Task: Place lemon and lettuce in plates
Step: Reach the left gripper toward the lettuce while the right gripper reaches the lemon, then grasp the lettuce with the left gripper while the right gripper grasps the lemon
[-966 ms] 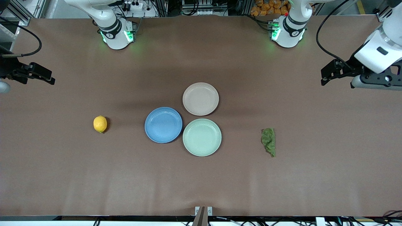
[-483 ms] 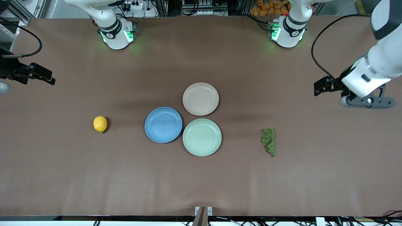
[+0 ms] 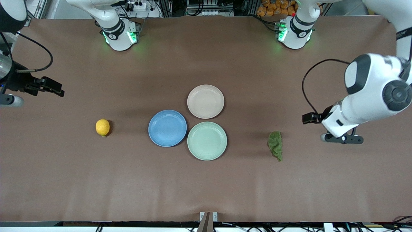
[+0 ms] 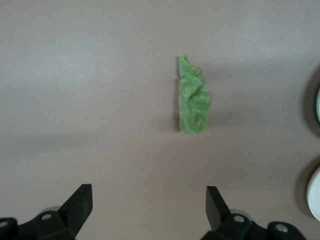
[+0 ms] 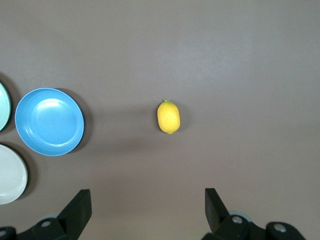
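Left gripper [image 3: 341, 139], front view: up over bare brown table toward the left arm's end, near the lettuce [image 3: 276, 145]. Fingertips hidden under the white wrist; cannot tell the spread here.
Right gripper [image 3: 9, 101]: at the table edge at the right arm's end, partly cut off by the frame, well apart from the lemon [image 3: 102, 127]. Fingers not made out.
Table [image 3: 206, 187]: matte brown sheet, faintly creased.
Lemon: small smooth yellow oval, lying alone toward the right arm's end.
Lettuce: dark green crinkled leaf, elongated, flat on the table toward the left arm's end, narrowing at the end nearer the camera.
Plates: three round, shallow, rimmed, smooth, clustered mid-table with rims touching or nearly so. Blue plate [image 3: 167, 128], beige-pink plate [image 3: 205, 101] farthest from the camera, mint-green plate [image 3: 207, 140] nearest. All bare.

Left wrist view: left gripper [image 4: 149, 210] spread wide, pinching nothing; two dark wedge fingertips [image 4: 82, 205], bases cut off. Lettuce [image 4: 192, 100] paler green here, veined and wrinkled, clear of the fingers. Pale plate rim [image 4: 315, 196] cropped at the edge.

Right wrist view: right gripper [image 5: 146, 210] likewise spread wide, pinching nothing. Lemon [image 5: 169, 117] glossy, with a small nub at one end, on bare table. Blue plate [image 5: 49, 121] whole, glossy; beige-pink plate [image 5: 10, 174] and mint-green plate [image 5: 3, 107] cut off.
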